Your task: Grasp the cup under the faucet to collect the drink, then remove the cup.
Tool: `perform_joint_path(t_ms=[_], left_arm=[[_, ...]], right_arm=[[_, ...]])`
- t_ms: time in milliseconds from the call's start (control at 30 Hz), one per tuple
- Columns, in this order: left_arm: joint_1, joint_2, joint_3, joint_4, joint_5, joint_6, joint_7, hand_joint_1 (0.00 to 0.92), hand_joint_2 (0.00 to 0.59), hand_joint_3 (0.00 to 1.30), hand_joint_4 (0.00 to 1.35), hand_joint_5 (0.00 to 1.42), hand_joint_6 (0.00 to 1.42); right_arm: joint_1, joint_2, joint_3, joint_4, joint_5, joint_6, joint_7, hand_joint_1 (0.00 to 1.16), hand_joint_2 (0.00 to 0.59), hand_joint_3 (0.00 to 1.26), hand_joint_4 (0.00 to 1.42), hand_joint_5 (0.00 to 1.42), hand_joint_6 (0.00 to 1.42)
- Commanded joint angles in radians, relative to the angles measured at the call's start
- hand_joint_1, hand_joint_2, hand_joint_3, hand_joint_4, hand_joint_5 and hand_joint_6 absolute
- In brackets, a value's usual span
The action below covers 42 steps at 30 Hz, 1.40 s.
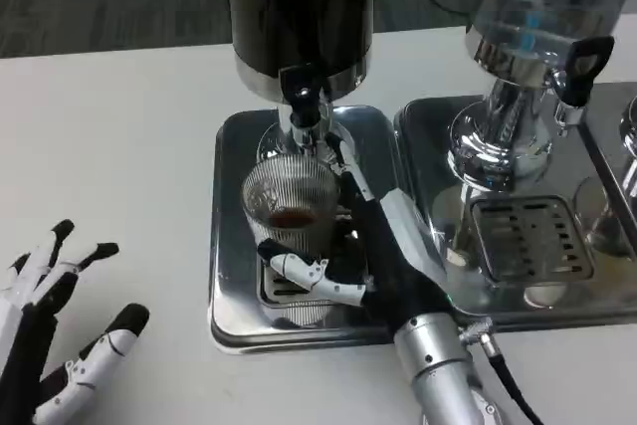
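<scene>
The cup, a ribbed clear glass with a little dark drink at its bottom, stands on the drip grate of the steel tray, directly below the black tap of the dark dispenser. Far to the left, low over the white counter, the left robot hand hangs with its fingers spread wide, holding nothing. At the middle, the right robot hand wraps the cup: its thumb crosses the front of the glass near the base and its other fingers lie along the glass's right side, closing but not yet holding the cup. Further right stands a second, clear dispenser on its own tray. The risk, as I judge it, lies in the lift: the rim sits close under the tap, so a straight upward pull could knock it, and smooth ribbed glass held low may tip or slip, spilling the drink onto the tray.
</scene>
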Motion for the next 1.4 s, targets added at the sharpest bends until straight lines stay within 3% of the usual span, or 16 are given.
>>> perform_joint_path(t_ms=[33,367,700,1400], left_arm=[[0.018,-0.003,0.008,-0.013,-0.017,0.006,-0.009,0.0,0.218,0.25,0.0,0.04,0.0],[0.025,-0.003,0.011,-0.021,-0.018,0.01,-0.005,0.0,0.219,0.26,0.0,0.04,0.0],[0.018,-0.002,0.011,-0.02,-0.017,0.009,-0.005,0.0,0.22,0.27,0.0,0.03,0.0],[0.014,-0.015,0.0,-0.024,-0.006,0.021,0.0,0.0,0.22,0.27,0.0,0.03,0.0]], right_arm=[[0.011,0.017,0.013,0.02,0.01,-0.008,0.011,0.75,0.165,0.0,0.19,0.29,0.52],[0.002,0.028,0.016,0.042,-0.015,-0.02,-0.045,0.82,0.157,0.13,0.29,0.42,0.62],[0.005,0.036,0.015,0.062,-0.028,-0.052,-0.137,0.89,0.161,0.3,0.43,0.62,0.87],[0.033,0.004,0.01,0.034,-0.073,-0.125,-0.258,0.98,0.165,0.43,0.58,0.87,1.29]])
